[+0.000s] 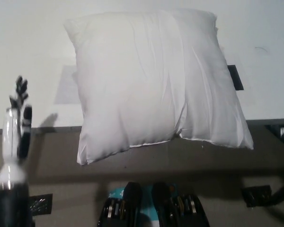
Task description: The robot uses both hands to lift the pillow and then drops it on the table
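A large white pillow (151, 80) lies on the white table (28, 56), its near edge hanging over the table's front edge. No hand touches it. My white left hand (16, 125) is at the lower left, well clear of the pillow, open with fingers pointing up and nothing in it. My black right hand has left the picture; only a blurred scrap shows at the right edge.
A grey rectangular patch (66, 85) lies on the table left of the pillow. A dark tape mark (235, 77) shows at the pillow's right side. The table's front edge (52, 128) runs across the picture's middle, with floor below.
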{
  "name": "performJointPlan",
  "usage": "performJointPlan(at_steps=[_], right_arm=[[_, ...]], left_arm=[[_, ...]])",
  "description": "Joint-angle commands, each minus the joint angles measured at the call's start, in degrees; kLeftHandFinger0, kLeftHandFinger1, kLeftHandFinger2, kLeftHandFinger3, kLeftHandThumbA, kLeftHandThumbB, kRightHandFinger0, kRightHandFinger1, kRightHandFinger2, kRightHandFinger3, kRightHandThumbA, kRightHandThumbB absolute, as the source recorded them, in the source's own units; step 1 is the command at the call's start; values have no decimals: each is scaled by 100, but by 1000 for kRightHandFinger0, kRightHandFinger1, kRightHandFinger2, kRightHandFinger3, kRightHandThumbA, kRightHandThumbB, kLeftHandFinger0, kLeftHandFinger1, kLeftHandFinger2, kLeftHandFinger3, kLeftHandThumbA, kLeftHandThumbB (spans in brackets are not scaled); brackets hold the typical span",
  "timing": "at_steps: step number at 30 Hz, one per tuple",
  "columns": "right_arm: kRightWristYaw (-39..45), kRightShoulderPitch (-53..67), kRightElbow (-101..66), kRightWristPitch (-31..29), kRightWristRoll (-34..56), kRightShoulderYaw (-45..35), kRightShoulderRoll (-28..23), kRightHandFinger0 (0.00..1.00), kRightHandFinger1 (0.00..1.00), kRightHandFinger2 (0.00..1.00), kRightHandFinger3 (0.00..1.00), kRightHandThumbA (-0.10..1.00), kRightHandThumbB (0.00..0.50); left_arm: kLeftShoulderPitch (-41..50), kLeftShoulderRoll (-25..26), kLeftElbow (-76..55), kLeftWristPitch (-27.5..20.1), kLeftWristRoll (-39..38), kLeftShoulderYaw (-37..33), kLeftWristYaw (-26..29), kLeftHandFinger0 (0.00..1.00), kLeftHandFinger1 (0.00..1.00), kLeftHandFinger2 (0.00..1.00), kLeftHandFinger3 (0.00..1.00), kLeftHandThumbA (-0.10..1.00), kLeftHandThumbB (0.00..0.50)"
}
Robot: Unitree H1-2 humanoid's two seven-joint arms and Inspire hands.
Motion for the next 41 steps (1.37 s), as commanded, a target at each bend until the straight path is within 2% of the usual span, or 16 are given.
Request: performJointPlan(at_steps=[1,4,6,7,10,12,13,14,15,20,22,27,28,30,35,41], right_arm=[[-197,621,126,-1060,-636,238,201,1000,1000,1000,1000,1000,215],[-238,882,428,-1137,-726,375,374,1000,1000,1000,1000,1000,199],[-423,1143,907,-1514,-860,517,630,1000,1000,1000,1000,1000,202],[-573,1299,1157,-1909,-940,562,740,1000,1000,1000,1000,1000,157],[-633,1395,1438,-2333,-959,539,768,1000,1000,1000,1000,1000,146],[-446,1563,1386,-2323,-840,565,695,1000,1000,1000,1000,1000,156],[-504,1613,1382,-2319,-904,523,711,1000,1000,1000,1000,1000,171],[-508,1667,1353,-2306,-881,478,696,1000,1000,1000,1000,1000,194],[-514,1702,1377,-2332,-886,444,671,1000,1000,1000,1000,1000,213],[-592,1681,1892,-2518,-984,408,625,1000,1000,1000,1000,1000,185],[-665,1636,1988,-2638,-1179,437,608,1000,1000,1000,1000,1000,153],[-715,1596,2080,-2710,-1254,437,643,1000,1000,1000,1000,1000,163],[-716,1588,2090,-2707,-1287,443,641,1000,1000,1000,1000,1000,164],[-658,1544,2113,-2639,-1260,451,615,1000,1000,1000,1000,1000,182],[-652,1551,2143,-2688,-1220,433,613,1000,1000,1000,1000,1000,192],[-673,1476,2156,-2712,-1192,479,587,1000,1000,1000,1000,1000,184]], left_arm=[[836,-347,-591,-485,-294,-245,-284,1000,1000,1000,1000,1000,176],[1148,-508,-320,-792,-171,-394,-313,1000,1000,1000,1000,1000,201],[1321,-665,1,-905,-252,-462,-304,1000,1000,1000,1000,1000,140],[1361,-737,112,-905,-238,-480,-197,1000,1000,1000,1000,1000,145],[1307,-879,305,-905,-253,-459,-70,1000,1000,1000,1000,1000,177],[1351,-1022,489,-905,-583,-353,-168,1000,1000,1000,1000,1000,218],[1322,-1017,563,-905,-672,-333,-252,1000,1000,1000,1000,1000,162],[1324,-1048,631,-905,-832,-315,-400,1000,1000,1000,1000,1000,177],[1316,-1072,706,-905,-899,-282,-460,1000,1000,1000,1000,1000,162],[1330,-1099,757,-905,-893,-189,-507,1000,1000,1000,1000,1000,95],[1311,-1093,742,-905,-960,-167,-607,1000,1000,1000,1000,1000,107],[1245,-1074,718,-905,-939,-133,-669,1000,1000,1000,1000,1000,128],[1248,-1067,711,-905,-946,-123,-674,1000,1000,1000,1000,1000,92],[1204,-1064,758,-905,-989,-96,-706,1000,1000,1000,1000,1000,110],[1198,-1019,780,-905,-669,-54,-538,1000,1000,1000,1000,1000,49],[1109,-1010,807,-905,-674,36,-535,1000,1000,1000,1000,1000,109]])
